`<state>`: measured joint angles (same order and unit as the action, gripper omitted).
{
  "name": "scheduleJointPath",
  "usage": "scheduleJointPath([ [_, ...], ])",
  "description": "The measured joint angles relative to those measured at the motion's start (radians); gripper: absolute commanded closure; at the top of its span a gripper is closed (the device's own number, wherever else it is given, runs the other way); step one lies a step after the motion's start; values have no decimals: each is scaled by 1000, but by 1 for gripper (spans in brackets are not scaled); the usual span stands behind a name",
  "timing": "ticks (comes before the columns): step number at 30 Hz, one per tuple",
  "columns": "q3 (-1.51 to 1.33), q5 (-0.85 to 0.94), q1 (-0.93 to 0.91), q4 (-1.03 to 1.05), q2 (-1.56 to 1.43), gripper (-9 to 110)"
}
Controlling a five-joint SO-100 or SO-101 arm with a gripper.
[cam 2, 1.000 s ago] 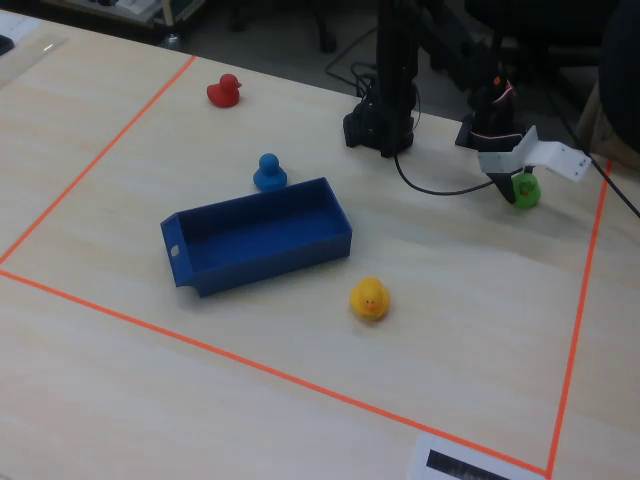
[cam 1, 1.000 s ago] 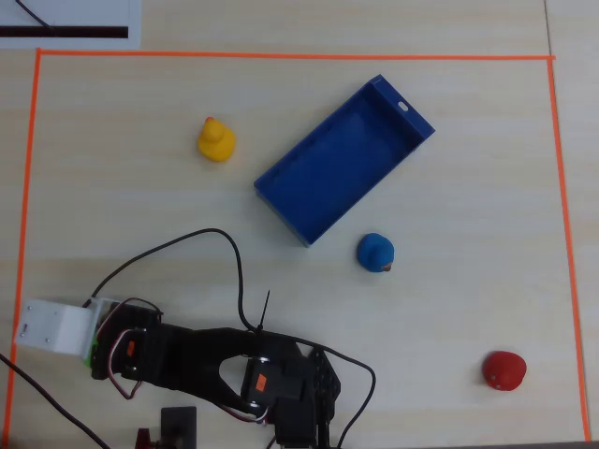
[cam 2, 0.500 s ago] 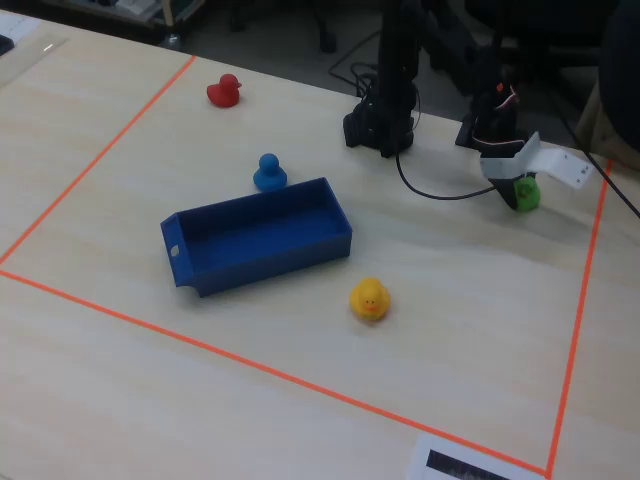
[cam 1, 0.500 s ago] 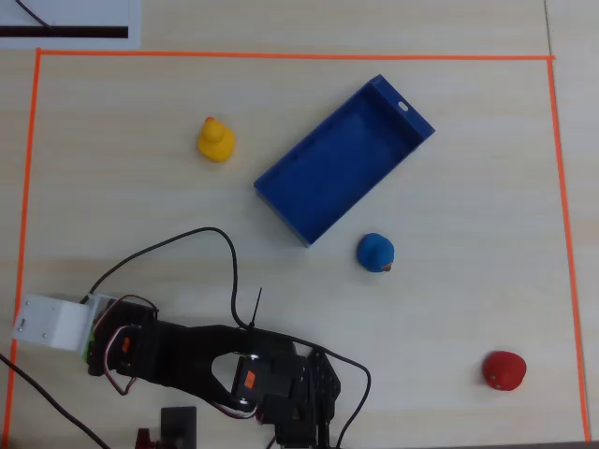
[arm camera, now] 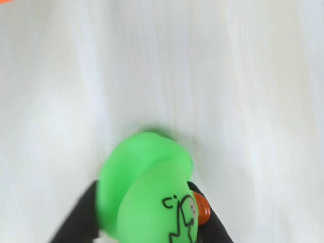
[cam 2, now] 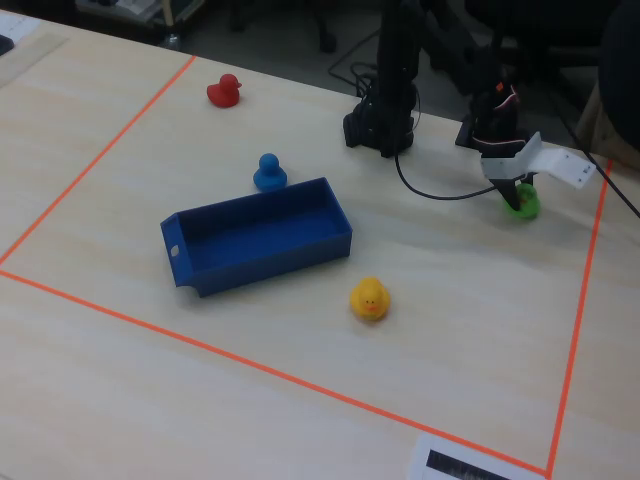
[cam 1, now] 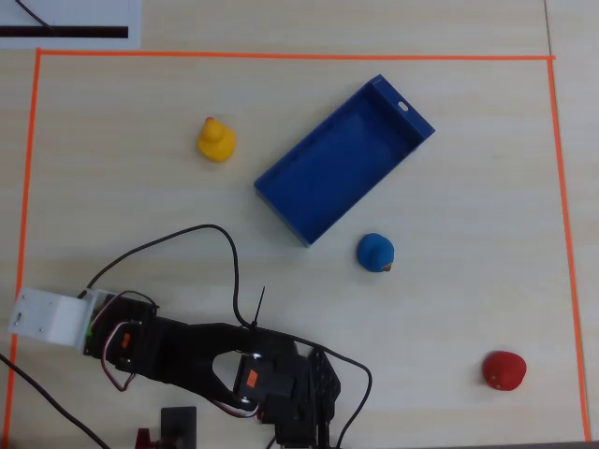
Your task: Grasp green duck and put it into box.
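In the wrist view the green duck [arm camera: 147, 192] fills the lower middle, blurred, with its orange beak to the right. A black finger [arm camera: 81, 217] presses on one side of it and another on the opposite side, so my gripper [arm camera: 144, 188] is shut on it. The fixed view shows the gripper [cam 2: 515, 195] low over the table at the right, near the orange tape, with the green duck [cam 2: 523, 205] between its tips. The box [cam 2: 265, 262], a long blue tray, lies empty to the left of centre. Seen from overhead, the box [cam 1: 342, 159] sits diagonally up and to the right of the arm.
A yellow duck [cam 2: 370, 298] stands in front of the box, a blue duck [cam 2: 268, 173] just behind it, and a red duck [cam 2: 225, 91] at the far left. The arm's base [cam 2: 380, 125] and a black cable [cam 2: 440, 192] lie at the back. Orange tape [cam 2: 575, 330] borders the workspace.
The gripper has shifted slightly toward the table's near side in the fixed view, and the green duck has moved with it.
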<state>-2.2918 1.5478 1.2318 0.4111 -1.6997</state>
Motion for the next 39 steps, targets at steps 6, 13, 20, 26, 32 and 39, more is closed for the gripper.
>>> scheduleJointPath([
  [6, -46, 8, -38, 3, -86, 101],
  [13, -153, 78, -95, 69, -365, 101],
  [20, -126, 173, -324, 301, -672, 101],
  [26, 124, 319, -706, 466, -626, 101],
  [32, 500, 308, -1055, 499, -380, 101],
  [39, 940, 114, -1290, 606, -144, 101],
])
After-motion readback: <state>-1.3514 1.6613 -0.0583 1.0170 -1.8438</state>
